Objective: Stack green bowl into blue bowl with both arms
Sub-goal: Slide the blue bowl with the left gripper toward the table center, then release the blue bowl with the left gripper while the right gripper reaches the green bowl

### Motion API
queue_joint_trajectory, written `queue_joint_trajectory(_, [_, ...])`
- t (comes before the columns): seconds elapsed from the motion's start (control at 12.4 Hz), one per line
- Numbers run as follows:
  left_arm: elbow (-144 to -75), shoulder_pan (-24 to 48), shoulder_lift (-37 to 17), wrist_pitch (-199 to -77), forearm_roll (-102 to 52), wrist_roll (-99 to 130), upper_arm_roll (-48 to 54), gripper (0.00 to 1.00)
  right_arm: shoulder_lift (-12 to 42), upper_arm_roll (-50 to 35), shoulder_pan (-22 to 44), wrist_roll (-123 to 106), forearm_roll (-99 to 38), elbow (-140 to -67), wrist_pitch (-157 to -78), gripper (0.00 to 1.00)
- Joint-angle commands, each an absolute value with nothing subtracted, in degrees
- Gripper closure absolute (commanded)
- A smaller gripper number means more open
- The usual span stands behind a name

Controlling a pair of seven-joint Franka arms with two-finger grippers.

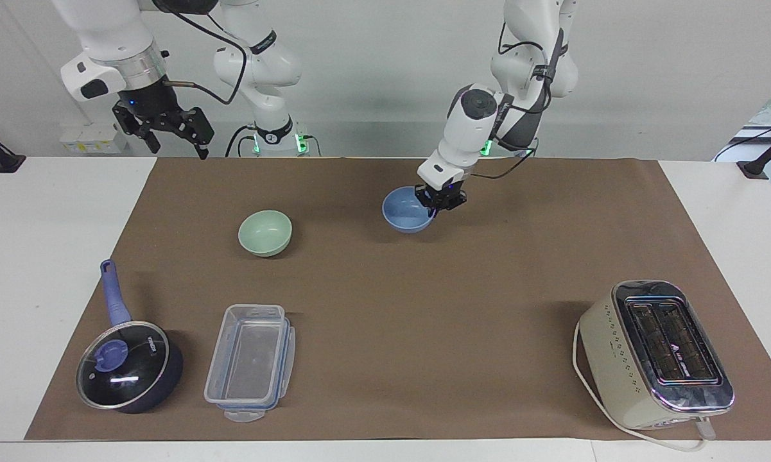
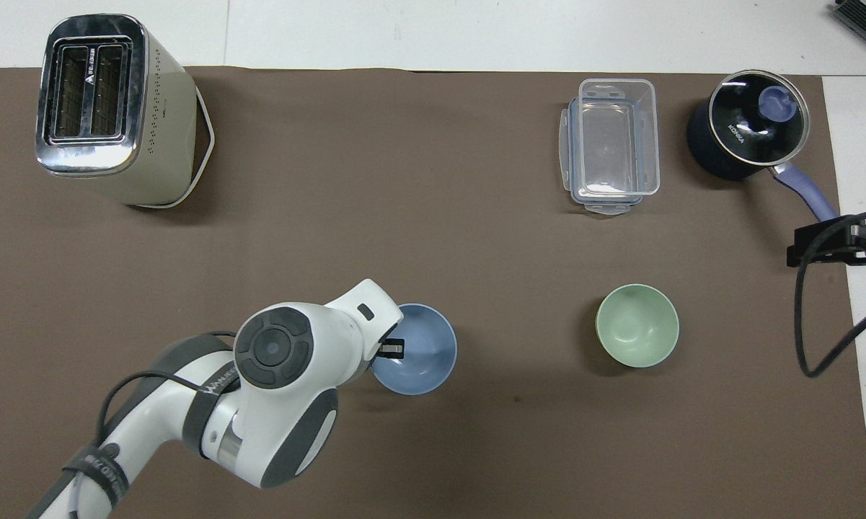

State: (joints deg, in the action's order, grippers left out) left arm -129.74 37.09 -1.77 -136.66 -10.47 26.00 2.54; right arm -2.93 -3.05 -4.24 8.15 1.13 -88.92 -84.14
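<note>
The periwinkle-blue bowl (image 1: 403,217) (image 2: 422,355) is over the middle of the brown mat, near the robots' end. My left gripper (image 1: 438,200) (image 2: 394,349) is shut on its rim, on the side toward the left arm's end. Whether the bowl touches the mat I cannot tell. The pale green bowl (image 1: 265,232) (image 2: 637,325) stands upright on the mat, beside the blue bowl toward the right arm's end, a clear gap apart. My right gripper (image 1: 176,149) (image 2: 800,249) waits open and empty, raised over the mat's edge at the right arm's end.
A cream toaster (image 1: 655,353) (image 2: 108,108) stands far from the robots at the left arm's end. A clear plastic container (image 1: 250,362) (image 2: 611,144) and a dark lidded saucepan (image 1: 128,366) (image 2: 746,133) sit far from the robots at the right arm's end.
</note>
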Motion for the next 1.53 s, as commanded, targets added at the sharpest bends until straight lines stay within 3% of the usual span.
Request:
queue_joint_trajectory(0.0, [-132.5,39.5,-2.2,-142.3,-11.2,27.9,1.4,1.0,-3.2,-3.3,-5.0,6.7,1.1,-88.9,-84.2,0.0])
queue_joint_trajectory(0.32, [-132.6,40.7,-6.0,-144.8,-11.3,28.0,1.4,1.0,-3.2,-3.2,-5.1,7.2,1.1,-88.9,-84.5,0.0])
queue_joint_trajectory(0.48, [-131.5,39.9,-7.1,-145.3,-11.3,28.0,1.3,0.01,-3.2,-3.2,-5.0,7.4,1.1,-89.1,-84.8,0.0])
queue_joint_trajectory(1.04, [-122.7,28.7,-1.9,-127.6,-10.4,26.5,0.6,0.0,-6.1,-3.3,-4.6,6.9,1.1,-96.1,-89.9,0.0])
queue_joint_trajectory(1.45, [-114.7,16.7,1.7,-113.3,-10.2,16.3,0.6,0.0,-7.6,-3.3,-4.2,6.9,1.1,-111.3,-105.9,0.0])
